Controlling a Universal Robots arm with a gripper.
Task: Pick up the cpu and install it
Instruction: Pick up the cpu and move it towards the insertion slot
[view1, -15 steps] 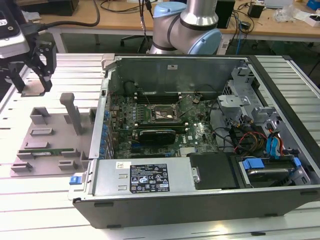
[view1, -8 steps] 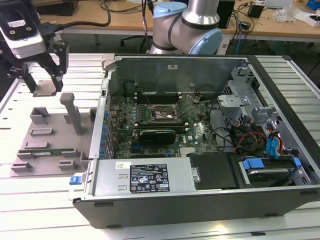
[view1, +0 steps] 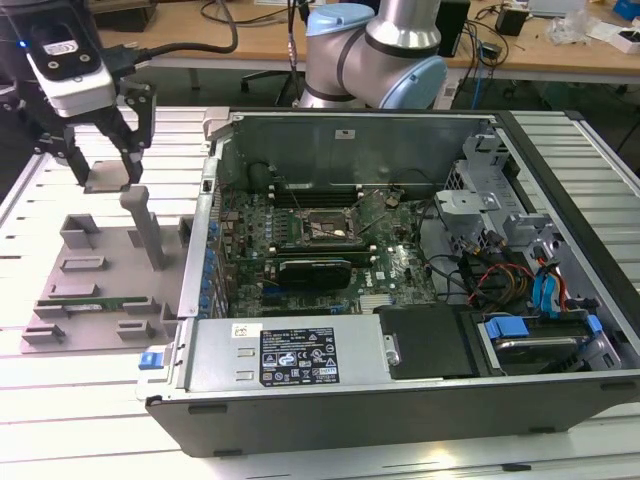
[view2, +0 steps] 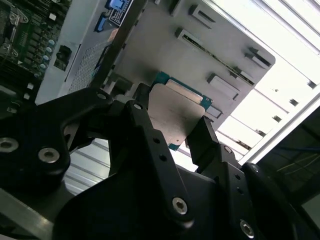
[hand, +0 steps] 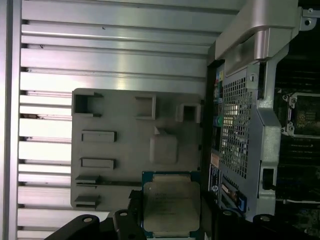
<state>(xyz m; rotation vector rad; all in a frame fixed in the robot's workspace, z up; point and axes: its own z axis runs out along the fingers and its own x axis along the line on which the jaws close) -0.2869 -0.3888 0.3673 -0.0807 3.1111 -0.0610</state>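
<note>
In the exterior view my gripper (view1: 105, 172) hangs at the far left, above the back of a grey fixture tray (view1: 60, 325), shut on the cpu (view1: 106, 178). The cpu is a flat square chip with a silver-grey top; it is held level and clear of the tray. Both wrist views show the cpu (view2: 175, 117) (hand: 171, 202) clamped between two black fingers (view2: 205, 137) (hand: 134, 212), one on each side edge. The black cpu socket (view1: 322, 228) sits on the green motherboard inside the open computer case, well to the exterior view's right of the gripper, and also shows in the first wrist view (hand: 302, 116).
The grey tray carries an upright post (view1: 148, 230), close below the gripper, and several low slots; one holds a long memory stick (view1: 75, 293). The case's raised metal side wall (view1: 208, 215) stands between tray and motherboard. Cables and drive bays (view1: 520, 270) fill the case's right end. The arm's base (view1: 375, 50) stands behind the case.
</note>
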